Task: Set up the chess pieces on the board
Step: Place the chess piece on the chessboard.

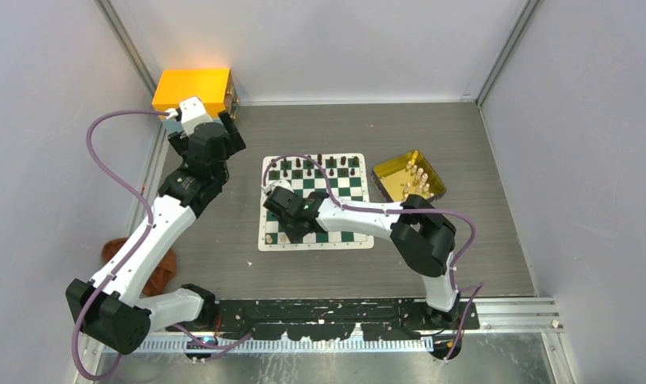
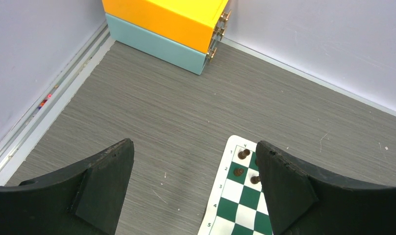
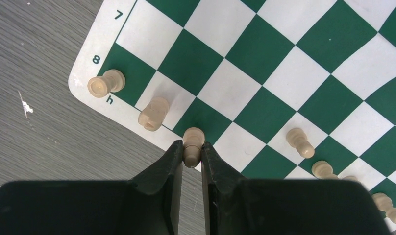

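A grey wood-grain table (image 1: 480, 144) is enclosed by pale walls. In the top view, the board (image 1: 348, 186) is seen at the middle of the table, with dark pieces (image 1: 308, 166) ranged along its far rows. Just beside its far right corner stands a gold tray (image 1: 384, 170) in which pale pieces (image 1: 416, 180) are gathered. The board's near left part is hidden by the right arm, and the right pincer (image 1: 284, 232) can be made out there. A yellow box (image 1: 193, 86) is set in the far left corner, and an orange cloth (image 1: 166, 268) is half hidden behind the left arm.

In the left wrist view, the left pincer (image 2: 194, 144) is held released above bare table, its jaws wide apart with nothing between them. Only a corner of the board (image 2: 230, 191) is visible, and four dark pieces (image 2: 243, 153) are seen on it, one partly covered by the right finger. A teal box (image 2: 157, 46) is seen under the yellow one.

In the right wrist view, the right pincer (image 3: 191, 147) is closed on one pale piece (image 3: 192, 138), held at the board's edge over a green square; its top is between the fingers. Two pale pieces (image 3: 105, 83) are seen at the corner marked 8 and h. More are cut off at the lower right.
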### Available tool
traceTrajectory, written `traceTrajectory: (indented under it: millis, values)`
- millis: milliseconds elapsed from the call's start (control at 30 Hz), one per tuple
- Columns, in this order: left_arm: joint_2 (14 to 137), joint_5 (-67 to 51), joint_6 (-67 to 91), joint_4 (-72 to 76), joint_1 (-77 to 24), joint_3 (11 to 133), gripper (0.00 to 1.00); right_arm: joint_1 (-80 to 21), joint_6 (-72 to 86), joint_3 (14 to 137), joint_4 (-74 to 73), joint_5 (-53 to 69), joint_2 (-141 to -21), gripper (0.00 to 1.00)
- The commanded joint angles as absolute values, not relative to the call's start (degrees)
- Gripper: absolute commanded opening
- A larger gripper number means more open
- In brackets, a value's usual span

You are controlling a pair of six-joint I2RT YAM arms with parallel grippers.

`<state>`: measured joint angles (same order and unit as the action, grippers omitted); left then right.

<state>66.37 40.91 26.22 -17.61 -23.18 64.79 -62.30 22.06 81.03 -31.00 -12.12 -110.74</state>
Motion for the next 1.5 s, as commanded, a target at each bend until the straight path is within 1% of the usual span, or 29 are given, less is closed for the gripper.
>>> traceTrajectory:
  millis: [0,500,567,633,800,900,1000,1233,1467]
  values:
    - [64.51,42.16,24.92,-15.57,-23.14,65.18,0.94,-62.67,20.95,80.52,-27.22,-12.02,-109.91,0.0]
    - [64.45,42.27,24.7,-14.9,-23.16,64.11,0.94,-62.4,20.17,78.62,-25.16,-12.41,-110.62,0.01]
    - [64.43,42.22,24.69,-14.84,-23.12,63.95,0.94,-62.32,20.11,78.42,-25.1,-12.46,-110.72,0.04]
    - [64.45,42.25,24.7,-14.85,-23.12,63.9,0.94,-62.26,20.0,78.3,-25.08,-12.48,-110.74,0.09]
    - [64.71,42.12,24.78,-14.64,-23.12,63.99,0.94,-62.31,19.8,77.72,-24.87,-12.55,-110.24,0.3]
    - [64.86,42.0,24.87,-14.51,-23.12,64.08,0.94,-62.31,19.46,77.98,-25.15,-12.74,-109.85,0.36]
    - [65.03,41.88,25.04,-14.45,-23.12,64.24,0.94,-62.24,19.01,78.62,-25.84,-12.83,-109.64,0.39]
    - [65.35,41.88,25.13,-14.24,-23.12,64.59,0.94,-62.25,18.73,79.77,-27.0,-12.76,-107.97,0.39]
    - [66.78,41.67,25.29,-13.81,-23.12,65.84,0.94,-62.27,17.65,84.3,-31.31,-13.72,-104.02,0.39]
